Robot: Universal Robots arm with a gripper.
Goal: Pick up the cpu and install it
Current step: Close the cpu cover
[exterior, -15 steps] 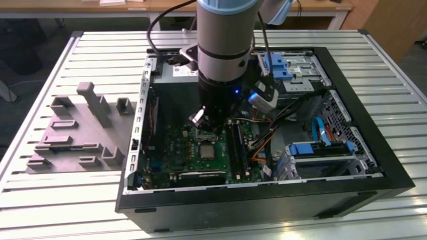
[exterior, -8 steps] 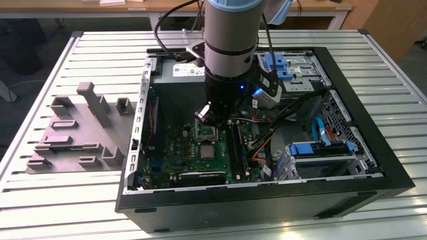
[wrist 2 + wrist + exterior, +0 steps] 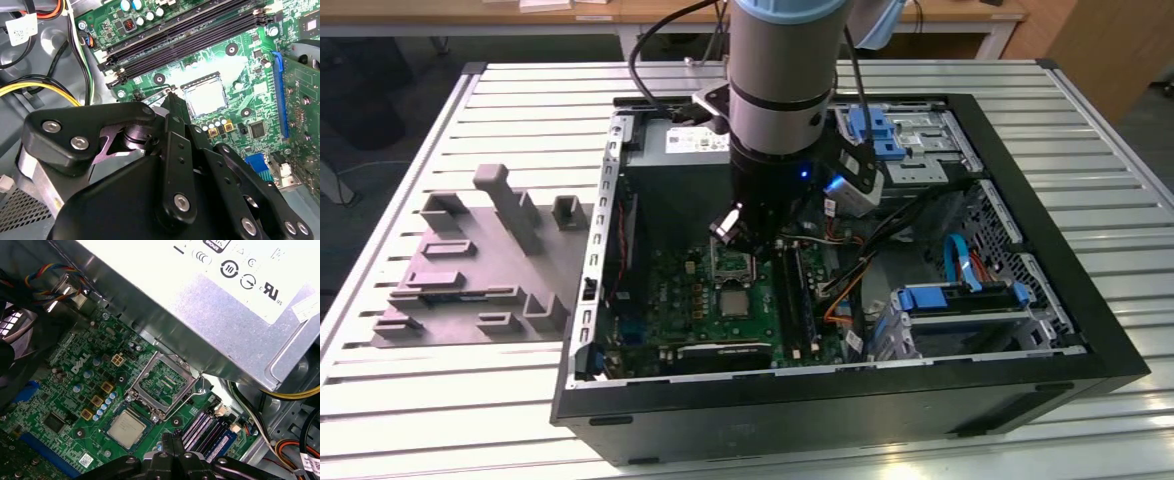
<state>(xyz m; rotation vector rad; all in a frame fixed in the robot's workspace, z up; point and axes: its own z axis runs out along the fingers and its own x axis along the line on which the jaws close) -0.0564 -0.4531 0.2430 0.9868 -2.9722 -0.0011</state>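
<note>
The cpu (image 3: 126, 428), a small pale metal square, lies flat in its socket on the green motherboard (image 3: 65, 390); it also appears in the second wrist view (image 3: 206, 97) and the exterior view (image 3: 735, 299). The socket's metal load frame (image 3: 161, 383) stands swung open beside it. My gripper (image 3: 172, 439) hangs just above the board, a short way off the cpu's edge, near the memory slots (image 3: 200, 430). Its black fingers (image 3: 175, 115) are shut together to a narrow tip with nothing between them. In the exterior view the gripper (image 3: 744, 238) is low inside the open computer case.
The silver power supply box (image 3: 210, 305) overhangs the socket area closely. Black memory slots (image 3: 185, 35), bundled cables (image 3: 40, 87) and a blue drive cage (image 3: 961, 300) crowd the case. A grey fixture block (image 3: 474, 270) sits on the slatted table at the exterior view's left.
</note>
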